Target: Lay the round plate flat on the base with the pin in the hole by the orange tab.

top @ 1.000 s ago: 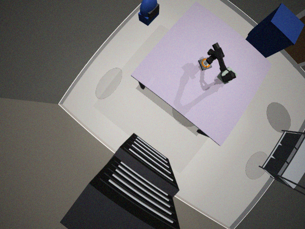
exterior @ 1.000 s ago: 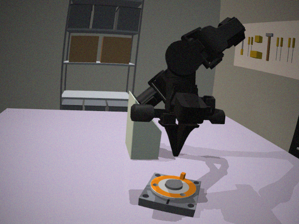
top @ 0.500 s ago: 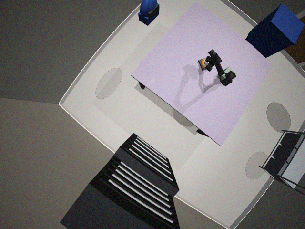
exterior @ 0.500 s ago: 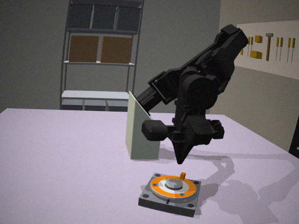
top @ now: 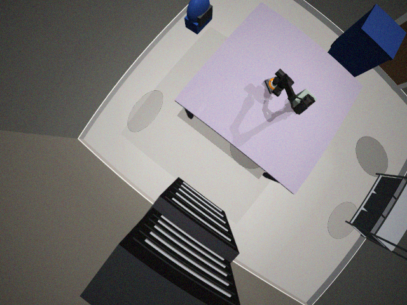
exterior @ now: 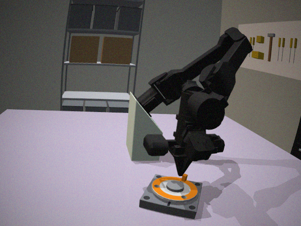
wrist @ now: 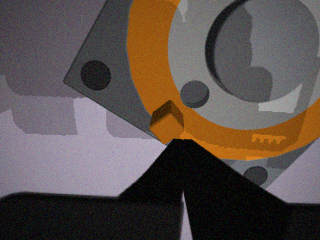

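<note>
A square grey base [exterior: 170, 203] sits toward the near right part of a broad lilac surface [exterior: 60, 157], well away from every edge, with bare surface on its left, front and right. Behind it, near but apart, stands a pale wedge-shaped block [exterior: 138, 136] where the dark arm [exterior: 194, 70] is mounted. From above, the arm reaches across from that block [top: 304, 96] to the base [top: 268, 82], casting long shadows toward the surface's near edge.

On the base lies the round plate [exterior: 175, 188], orange-rimmed with a pale inner ring, threaded over the thick grey post [exterior: 174, 186] at its centre. The orange tab [exterior: 184, 177] stands upright on the plate's far rim.

The fingers [exterior: 181, 171] are pressed together into a single dark point with nothing between them. They point straight down, their tip just beside the tab on its left in the exterior view, low over the plate's far rim. In the wrist view the closed tip [wrist: 182, 145] sits right at the tab [wrist: 167, 116], at the plate's [wrist: 150, 75] outer edge; whether it touches the tab or the rim cannot be told. Just inside the orange rim beside the tab is a round grey spot [wrist: 194, 93]; whether that is the hole or the pin cannot be told.
</note>
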Tool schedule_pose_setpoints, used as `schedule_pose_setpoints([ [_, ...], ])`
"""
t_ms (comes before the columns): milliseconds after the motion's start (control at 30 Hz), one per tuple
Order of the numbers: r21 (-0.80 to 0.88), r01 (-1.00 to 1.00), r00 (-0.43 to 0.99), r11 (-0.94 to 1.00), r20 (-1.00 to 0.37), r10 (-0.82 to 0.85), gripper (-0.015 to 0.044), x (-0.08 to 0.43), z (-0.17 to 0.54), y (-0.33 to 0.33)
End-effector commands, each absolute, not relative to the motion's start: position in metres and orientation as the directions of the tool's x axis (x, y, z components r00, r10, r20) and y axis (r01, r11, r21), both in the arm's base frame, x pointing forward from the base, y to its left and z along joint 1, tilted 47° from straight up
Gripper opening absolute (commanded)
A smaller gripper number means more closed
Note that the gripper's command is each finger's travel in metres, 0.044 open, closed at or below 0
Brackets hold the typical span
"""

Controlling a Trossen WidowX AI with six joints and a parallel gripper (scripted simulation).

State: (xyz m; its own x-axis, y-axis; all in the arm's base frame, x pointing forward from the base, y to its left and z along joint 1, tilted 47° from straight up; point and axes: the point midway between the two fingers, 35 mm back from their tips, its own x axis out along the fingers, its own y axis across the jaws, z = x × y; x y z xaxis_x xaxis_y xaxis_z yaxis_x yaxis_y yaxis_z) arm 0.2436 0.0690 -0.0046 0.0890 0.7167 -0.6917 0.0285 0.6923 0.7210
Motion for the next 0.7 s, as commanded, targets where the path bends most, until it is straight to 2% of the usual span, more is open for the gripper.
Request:
schedule_pose_setpoints([
  [0,0.724,0.025,0.094,0.689,-0.688,0.720,0.0000,0.249,0.001,0.073],
  [667,0.725,0.025,0.095,0.689,-0.687,0.720,0.0000,0.263,0.009,0.079],
])
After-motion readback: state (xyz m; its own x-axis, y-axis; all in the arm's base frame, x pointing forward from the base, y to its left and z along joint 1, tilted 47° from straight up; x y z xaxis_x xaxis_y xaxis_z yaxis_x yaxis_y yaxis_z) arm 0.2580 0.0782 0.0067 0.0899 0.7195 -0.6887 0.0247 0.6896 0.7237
